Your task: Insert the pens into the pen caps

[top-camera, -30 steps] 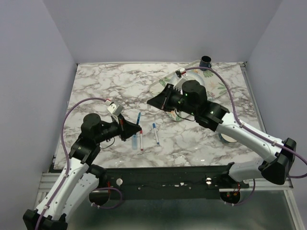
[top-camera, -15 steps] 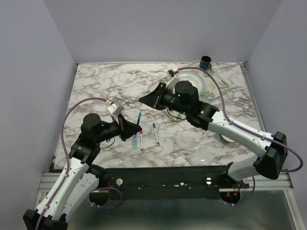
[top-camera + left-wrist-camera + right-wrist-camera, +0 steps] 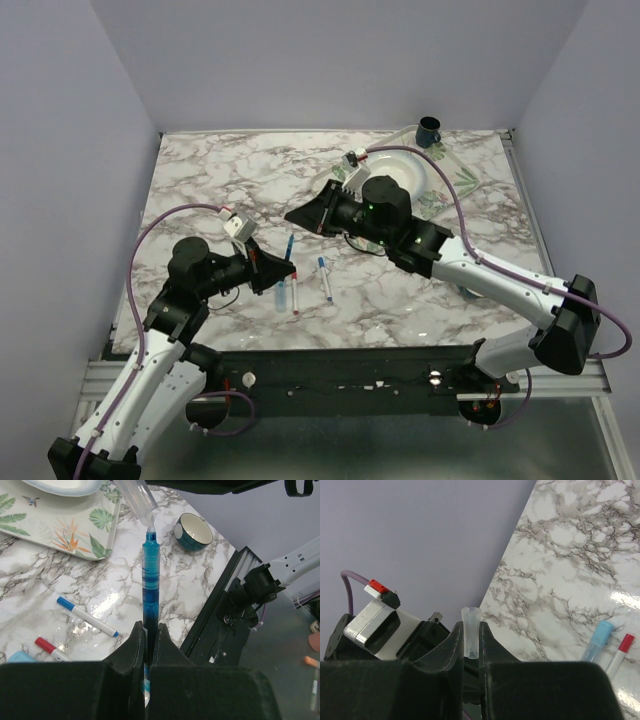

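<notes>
We've got the marble table (image 3: 220, 180) filling the middle of the overhead view. Bottom centre of its own view, the left gripper (image 3: 150, 632) is clenched on a blue pen (image 3: 150, 575) pointing up the frame. Its tip sits just below the clear cap (image 3: 471, 622) — pinched in the right gripper (image 3: 470, 635). Three loose pens (image 3: 325, 280) lie lower centre.
</notes>
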Robot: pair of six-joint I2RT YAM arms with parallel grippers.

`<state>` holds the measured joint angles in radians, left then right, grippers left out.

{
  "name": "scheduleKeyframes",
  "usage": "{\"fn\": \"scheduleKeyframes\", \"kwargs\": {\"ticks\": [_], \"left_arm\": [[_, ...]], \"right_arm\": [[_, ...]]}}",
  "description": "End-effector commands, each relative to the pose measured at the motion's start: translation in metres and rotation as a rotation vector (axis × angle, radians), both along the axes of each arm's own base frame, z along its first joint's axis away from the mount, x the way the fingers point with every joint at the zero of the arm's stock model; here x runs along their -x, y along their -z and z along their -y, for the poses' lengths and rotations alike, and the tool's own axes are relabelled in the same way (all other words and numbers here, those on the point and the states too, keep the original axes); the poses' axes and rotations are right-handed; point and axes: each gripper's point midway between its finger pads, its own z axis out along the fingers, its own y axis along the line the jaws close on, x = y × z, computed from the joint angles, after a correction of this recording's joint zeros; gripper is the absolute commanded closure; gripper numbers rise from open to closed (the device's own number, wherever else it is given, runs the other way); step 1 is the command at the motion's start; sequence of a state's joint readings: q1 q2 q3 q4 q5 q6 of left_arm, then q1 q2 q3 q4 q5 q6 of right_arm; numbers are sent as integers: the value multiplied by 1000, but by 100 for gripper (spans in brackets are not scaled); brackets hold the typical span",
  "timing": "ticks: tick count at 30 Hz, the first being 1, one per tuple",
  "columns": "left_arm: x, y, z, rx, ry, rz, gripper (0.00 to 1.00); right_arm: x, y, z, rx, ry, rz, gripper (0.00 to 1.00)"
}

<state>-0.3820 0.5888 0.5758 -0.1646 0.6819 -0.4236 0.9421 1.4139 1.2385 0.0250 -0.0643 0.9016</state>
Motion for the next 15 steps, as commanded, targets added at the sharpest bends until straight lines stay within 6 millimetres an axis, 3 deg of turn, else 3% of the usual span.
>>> {"fn": "scheduleKeyframes", "kwargs": {"ticks": [1,15], "left_arm": [[3,-6,-1,12,-2,29,100],[0,-4,-2,3,-17,21,100]], "right_arm": [[7,-2,3,-14,-5,12,92],[10,-2,4,-13,-9,25,92]]}}
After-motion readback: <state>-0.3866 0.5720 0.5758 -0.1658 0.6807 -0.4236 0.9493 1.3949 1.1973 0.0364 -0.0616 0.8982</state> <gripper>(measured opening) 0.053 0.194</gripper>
